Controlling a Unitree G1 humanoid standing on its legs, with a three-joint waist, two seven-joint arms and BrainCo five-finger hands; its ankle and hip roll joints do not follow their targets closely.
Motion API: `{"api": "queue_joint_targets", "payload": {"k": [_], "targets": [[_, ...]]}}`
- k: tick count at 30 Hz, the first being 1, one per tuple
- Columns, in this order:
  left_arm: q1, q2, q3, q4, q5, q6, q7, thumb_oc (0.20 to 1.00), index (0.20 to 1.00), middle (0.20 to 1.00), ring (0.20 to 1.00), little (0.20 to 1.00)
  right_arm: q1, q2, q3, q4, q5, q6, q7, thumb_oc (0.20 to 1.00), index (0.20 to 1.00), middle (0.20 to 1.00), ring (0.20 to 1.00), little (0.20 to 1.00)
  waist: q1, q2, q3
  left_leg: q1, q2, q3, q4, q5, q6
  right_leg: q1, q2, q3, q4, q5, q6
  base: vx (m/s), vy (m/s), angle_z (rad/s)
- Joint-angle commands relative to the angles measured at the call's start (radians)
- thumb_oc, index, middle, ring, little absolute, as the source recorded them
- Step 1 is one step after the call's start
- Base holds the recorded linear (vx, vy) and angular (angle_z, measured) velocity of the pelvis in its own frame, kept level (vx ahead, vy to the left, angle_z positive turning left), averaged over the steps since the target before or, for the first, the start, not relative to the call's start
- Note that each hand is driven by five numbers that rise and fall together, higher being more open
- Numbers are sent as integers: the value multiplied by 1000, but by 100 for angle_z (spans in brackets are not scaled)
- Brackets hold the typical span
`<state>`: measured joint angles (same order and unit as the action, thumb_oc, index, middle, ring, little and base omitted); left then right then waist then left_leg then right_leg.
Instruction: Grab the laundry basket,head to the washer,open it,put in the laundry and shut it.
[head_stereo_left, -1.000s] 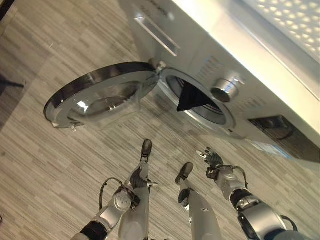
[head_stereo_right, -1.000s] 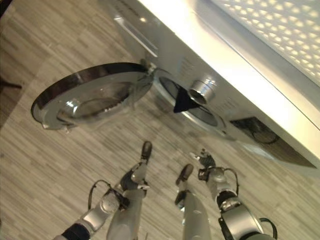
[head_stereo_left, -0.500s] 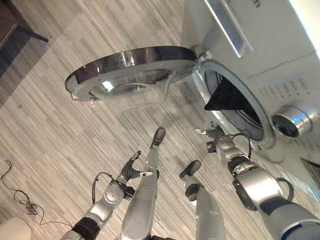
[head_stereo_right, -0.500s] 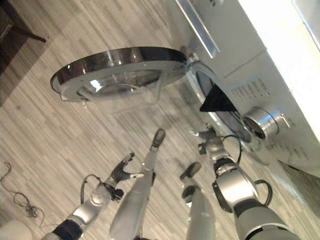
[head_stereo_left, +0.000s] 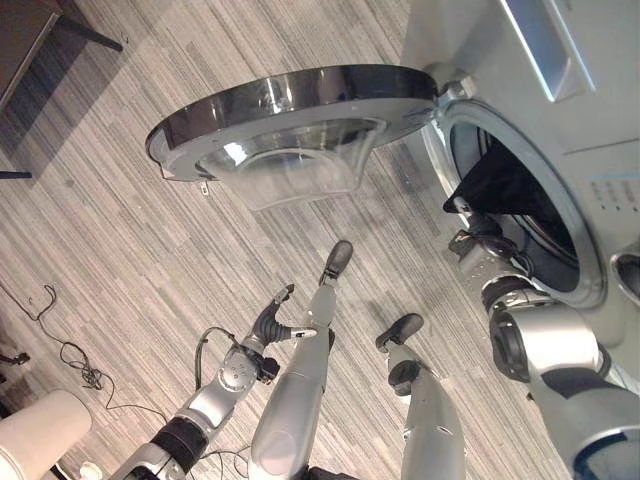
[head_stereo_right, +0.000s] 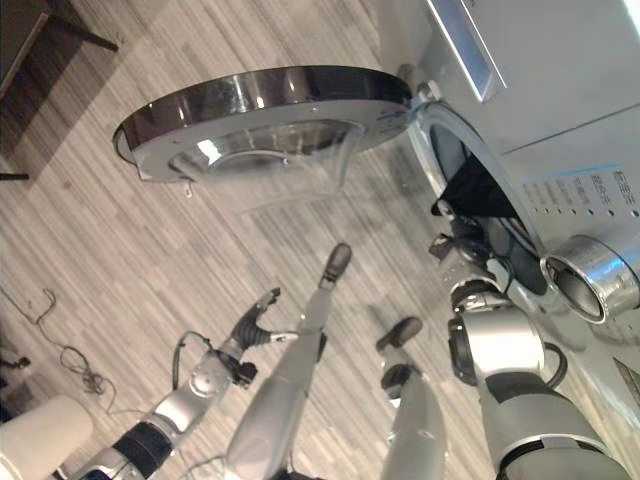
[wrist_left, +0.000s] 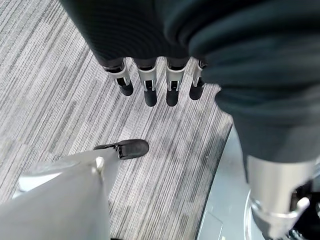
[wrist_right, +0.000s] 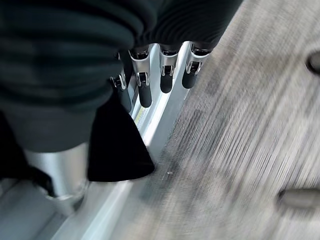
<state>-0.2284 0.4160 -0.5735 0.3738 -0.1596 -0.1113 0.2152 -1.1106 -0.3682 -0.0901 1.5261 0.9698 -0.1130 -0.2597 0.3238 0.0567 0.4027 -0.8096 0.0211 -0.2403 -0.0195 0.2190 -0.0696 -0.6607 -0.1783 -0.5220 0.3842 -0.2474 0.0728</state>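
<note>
The washer's round glass door (head_stereo_left: 290, 120) stands swung wide open over the floor. A black cloth (head_stereo_left: 495, 180) hangs out over the lower rim of the drum opening (head_stereo_left: 560, 265). My right hand (head_stereo_left: 475, 245) is at that rim just below the cloth. Its fingers (wrist_right: 165, 75) are straight, and the black cloth (wrist_right: 115, 145) hangs beside them, by the thumb. My left hand (head_stereo_left: 272, 320) hovers low over the floor, well left of the washer, with its fingers (wrist_left: 150, 90) straight and holding nothing.
The washer's front panel carries a silver knob (head_stereo_right: 590, 285) and a detergent drawer (head_stereo_left: 545, 45). A white rounded object (head_stereo_left: 40, 435) sits at the lower left. Dark furniture legs (head_stereo_left: 85, 35) stand at the top left. The striped grey floor (head_stereo_left: 120, 250) spreads under the door.
The camera has shifted toward the washer. My right hand has moved over to the drum rim, close under the black cloth. The left hand stays low and open.
</note>
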Motion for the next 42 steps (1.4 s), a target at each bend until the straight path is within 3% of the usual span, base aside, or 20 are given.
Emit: {"api": "queue_joint_targets", "payload": {"k": [1, 4, 9, 10, 11, 13, 14, 24, 25, 26, 28, 29, 31, 32, 34, 35, 38, 39, 40, 42], "targets": [[-6, -55, -69, 3, -14, 3, 15, 1000, 1000, 1000, 1000, 1000, 78, -19, -39, -1, 239, -63, -6, 1000, 1000, 1000, 1000, 1000, 18, 45, -13, 39, -17, 33, -65, -60, -29, 90, 77, 59, -73, -76, -7, 44, -2, 3], [-25, -59, -72, 2, 5, 12, 25, 1000, 1000, 1000, 1000, 1000, 53, -13, -100, -3, 378, -95, 4, 1000, 1000, 1000, 1000, 1000, 30, 60, -14, 34, -24, 32, -64, -62, -32, 79, 72, 52, -55, -88, -1, 15, 13, 2], [-25, -59, -75, 3, 21, 7, 36, 1000, 1000, 1000, 1000, 1000, 3, -5, -77, -30, 398, -106, 30, 1000, 1000, 1000, 1000, 1000, 41, 69, -11, 29, -25, 30, -65, -64, -35, 63, 65, 49, -36, -94, 5, 12, 3, 4], [-25, -59, -76, 4, 22, 7, 37, 1000, 1000, 1000, 1000, 1000, -7, -5, -72, -33, 401, -113, 32, 790, 790, 790, 790, 790, 42, 70, -11, 28, -27, 31, -65, -64, -35, 60, 64, 49, -32, -95, 6, 31, 13, 12], [-26, -61, -77, 9, 24, 7, 40, 1000, 1000, 1000, 1000, 1000, -34, -14, -63, -35, 389, -117, 31, 416, 416, 416, 416, 416, 46, 73, -12, 26, -28, 31, -65, -65, -35, 54, 61, 46, -25, -99, 7, 31, 16, 12], [-28, -62, -76, 10, 25, 6, 42, 1000, 1000, 1000, 1000, 1000, -45, -18, -55, -41, 386, -120, 34, 316, 316, 316, 316, 316, 47, 75, -11, 26, -29, 31, -65, -64, -35, 53, 61, 45, -23, -100, 8, 18, 12, 7], [-27, -60, -76, 10, 25, 5, 42, 1000, 1000, 1000, 1000, 1000, -52, -24, -53, -48, 386, -126, 36, 200, 200, 200, 200, 200, 48, 74, -13, 26, -30, 31, -65, -64, -35, 54, 61, 46, -24, -101, 7, 0, 0, 0], [-30, -52, -65, 24, 21, -2, 33, 1000, 1000, 1000, 1000, 1000, -139, -47, 80, -135, 315, -112, 84, 200, 200, 200, 200, 200, 49, 46, -16, 47, -21, 46, -66, -72, -38, 69, 60, 50, -37, -81, 15, -1, 9, 0], [-28, -55, -60, 31, 17, 3, 39, 1000, 1000, 1000, 1000, 1000, -144, -60, 84, -198, 319, -146, 75, 200, 200, 200, 200, 200, 35, 33, -16, 53, -14, 55, -66, -75, -39, 76, 61, 55, -50, -67, 19, 0, 56, -3], [-21, -69, -47, 58, 6, 12, 44, 1000, 1000, 1000, 1000, 1000, -115, -101, 85, -374, 315, -226, 54, 200, 200, 200, 200, 200, 2, 4, -17, 69, -5, 72, -66, -83, -39, 105, 68, 67, -83, -45, 24, 9, 31, -3], [-15, -78, -49, 84, 9, 13, 40, 1000, 1000, 1000, 1000, 1000, -78, -141, 56, -518, 296, -302, 29, 200, 200, 200, 200, 200, -23, -13, -23, 85, -4, 76, -67, -89, -40, 133, 72, 73, -108, -36, 26, 20, -6, -4], [-15, -79, -52, 85, 9, 12, 40, 1000, 1000, 1000, 1000, 1000, -69, -138, 53, -530, 291, -306, 21, 200, 200, 200, 200, 200, -21, -13, -23, 87, -4, 76, -67, -90, -40, 137, 73, 73, -111, -35, 26, 19, -20, -10], [-9, -81, -60, 103, 1, 10, 33, 1000, 1000, 1000, 1000, 1000, -54, -171, 24, -605, 247, -361, -30, 200, 200, 200, 200, 200, -34, -22, -32, 99, -5, 77, -67, -95, -39, 160, 74, 74, -134, -27, 30, 22, -30, -22], [-4, -77, -69, 107, -8, 8, 31, 1000, 1000, 1000, 1000, 1000, -70, -210, 7, -634, 164, -404, -110, 200, 200, 200, 200, 200, -42, -22, -40, 107, -6, 78, -66, -100, -37, 172, 74, 78, -144, -24, 30, 19, -17, -16], [-3, -74, -73, 104, -11, 6, 32, 1000, 1000, 1000, 1000, 1000, -77, -220, 3, -648, 97, -413, -170, 200, 200, 200, 200, 200, -42, -18, -42, 110, -7, 80, -66, -101, -35, 175, 73, 81, -146, -24, 30, 0, 0, 0], [-7, -65, -84, 100, -15, 3, 40, 1000, 1000, 1000, 1000, 1000, -95, -249, 15, -635, -113, -375, -328, 200, 200, 200, 200, 200, -36, -11, -46, 116, -9, 84, -63, -101, -29, 175, 69, 86, -147, -24, 28, 3, 12, -4], [-8, -68, -92, 87, -14, -1, 57, 1000, 1000, 1000, 1000, 1000, -115, -268, 31, -605, -273, -300, -470, 200, 200, 200, 200, 200, -27, 4, -49, 116, -14, 89, -61, -102, -24, 175, 63, 93, -151, -23, 29, -1, 5, -7], [-11, -61, -99, 82, -13, -12, 61, 1000, 1000, 1000, 1000, 1000, -139, -288, 57, -523, -260, -229, -422, 934, 934, 934, 934, 934, -18, 10, -57, 116, -19, 93, -61, -103, -21, 179, 61, 103, -164, -19, 30, -5, 38, -17], [-12, -49, -95, 79, -17, -16, 52, 1000, 1000, 1000, 1000, 1000, -161, -298, 119, -376, -179, -151, -297, 1000, 1000, 1000, 1000, 1000, -13, 6, -62, 116, -19, 102, -60, -105, -20, 183, 60, 115, -175, -13, 30, -9, 59, -18], [0, -46, -72, 76, -29, -15, 39, 1000, 1000, 1000, 1000, 1000, -181, -265, 197, -240, -134, -92, -179, 1000, 1000, 1000, 1000, 1000, -17, 3, -61, 125, -16, 121, -60, -108, -17, 198, 60, 133, -202, 0, 29, -1, 56, -16]]}}
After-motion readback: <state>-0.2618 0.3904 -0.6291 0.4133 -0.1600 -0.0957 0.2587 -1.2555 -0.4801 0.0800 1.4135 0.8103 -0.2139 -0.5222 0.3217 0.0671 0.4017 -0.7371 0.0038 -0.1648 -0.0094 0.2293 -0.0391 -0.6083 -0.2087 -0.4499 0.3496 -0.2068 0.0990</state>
